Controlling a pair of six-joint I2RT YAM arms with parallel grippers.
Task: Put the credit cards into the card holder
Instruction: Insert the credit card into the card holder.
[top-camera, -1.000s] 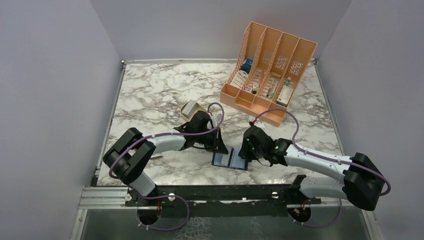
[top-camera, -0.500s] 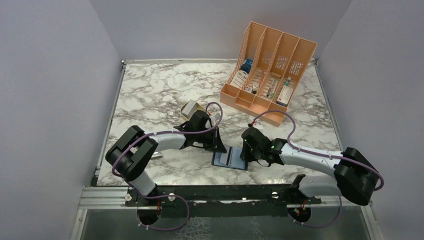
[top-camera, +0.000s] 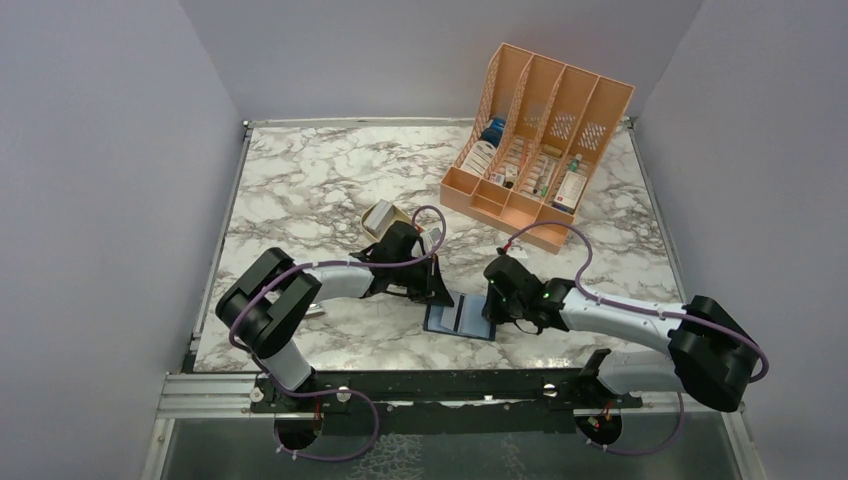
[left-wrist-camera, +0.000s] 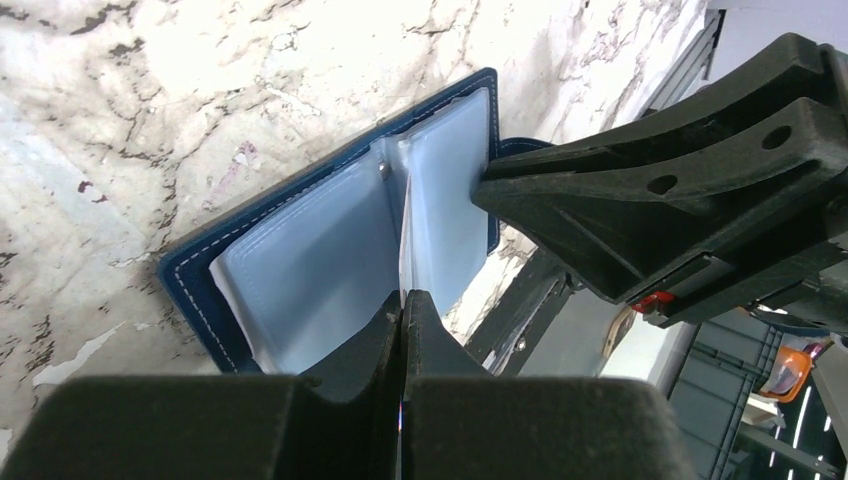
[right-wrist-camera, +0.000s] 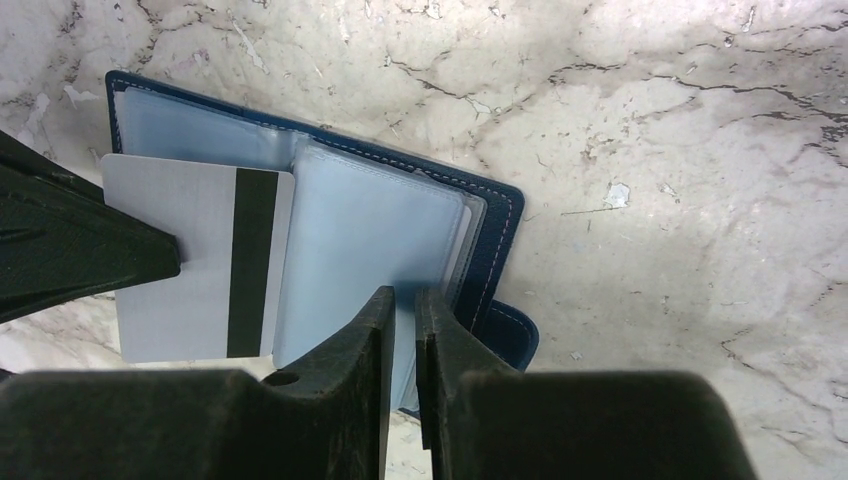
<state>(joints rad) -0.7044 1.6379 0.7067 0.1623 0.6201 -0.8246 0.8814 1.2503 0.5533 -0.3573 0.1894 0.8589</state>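
Now the card holder (top-camera: 460, 318) lies open on the marble table (top-camera: 330, 180), near its front edge, between both arms. The left gripper (left-wrist-camera: 403, 305) is clamped on a credit card (right-wrist-camera: 190, 265) over its pages; the right gripper (right-wrist-camera: 403, 300) straddles a sleeve page (right-wrist-camera: 360, 240) edge, fingers nearly together, grip unclear.

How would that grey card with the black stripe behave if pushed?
The flat grey rectangular card with a black stripe is probably stiff: it juts straight from the left pincer without sagging. Thin and smooth, it may slip sideways.
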